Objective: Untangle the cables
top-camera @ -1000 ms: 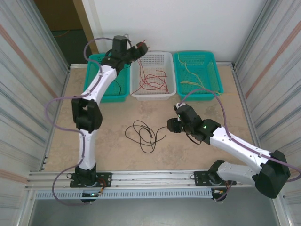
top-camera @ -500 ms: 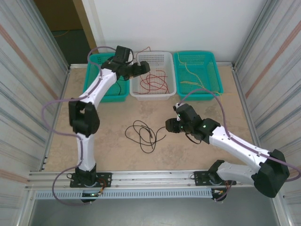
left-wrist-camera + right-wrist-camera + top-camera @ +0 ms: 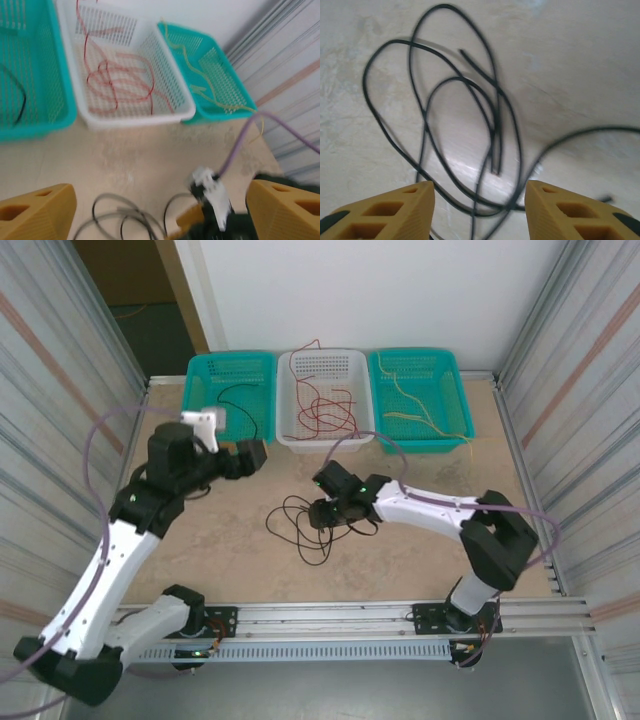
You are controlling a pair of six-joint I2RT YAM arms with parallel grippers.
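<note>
The left claw (image 3: 255, 455) is seen wide open and empty above the tabletop (image 3: 200, 530). One black cable (image 3: 238, 400) is found in the left teal basket (image 3: 212, 365). A looped black cable (image 3: 298, 525) is spread on the tabletop, with the right claw (image 3: 316, 514) parted just over it and nothing gripped. Red cables (image 3: 325, 418) are contained in the white basket (image 3: 345, 362), and pale yellow cables (image 3: 428, 418) in the right teal basket (image 3: 442, 365).

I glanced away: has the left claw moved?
Yes. The left gripper has drawn back from the white basket towards the near edge of the table.
</note>
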